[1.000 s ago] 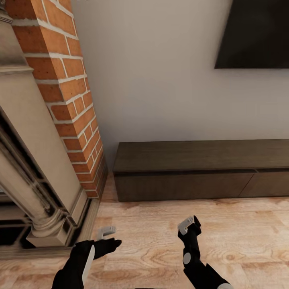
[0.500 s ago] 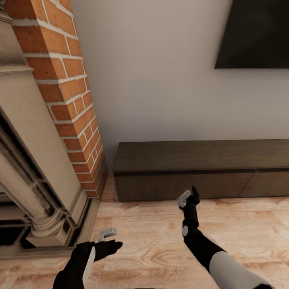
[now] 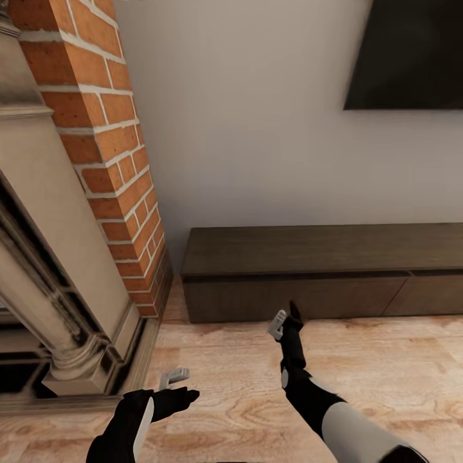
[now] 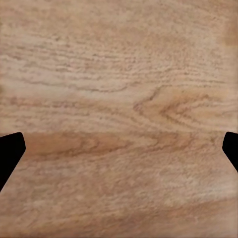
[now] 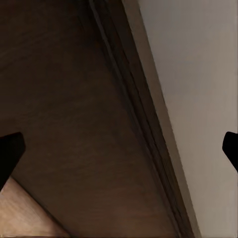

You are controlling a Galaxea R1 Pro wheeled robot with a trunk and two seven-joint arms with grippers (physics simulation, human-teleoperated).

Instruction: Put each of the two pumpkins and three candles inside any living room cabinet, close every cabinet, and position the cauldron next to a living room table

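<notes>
The cabinet [image 3: 321,276], a long low dark-brown unit, stands against the white wall with its drawer fronts flush and shut. My right gripper [image 3: 286,319] is stretched forward, just short of the left drawer front, and is open with nothing held. In the right wrist view the dark drawer front [image 5: 74,124] and its top edge are very close, with the fingertips [image 5: 10,153] wide apart. My left gripper [image 3: 180,384] hangs low over the plank floor [image 4: 119,99], open and empty. The pumpkins, candles, cauldron and table are out of view.
A red-brick fireplace column [image 3: 109,148] with a grey ornate surround [image 3: 58,302] stands close on the left. A dark TV screen [image 3: 411,51] hangs on the wall above the cabinet. Light wood floor [image 3: 386,379] stretches out in front of the unit.
My right arm has reached forward and slightly left, bringing its gripper from over the floor up to the cabinet's front. The left arm has barely moved.
</notes>
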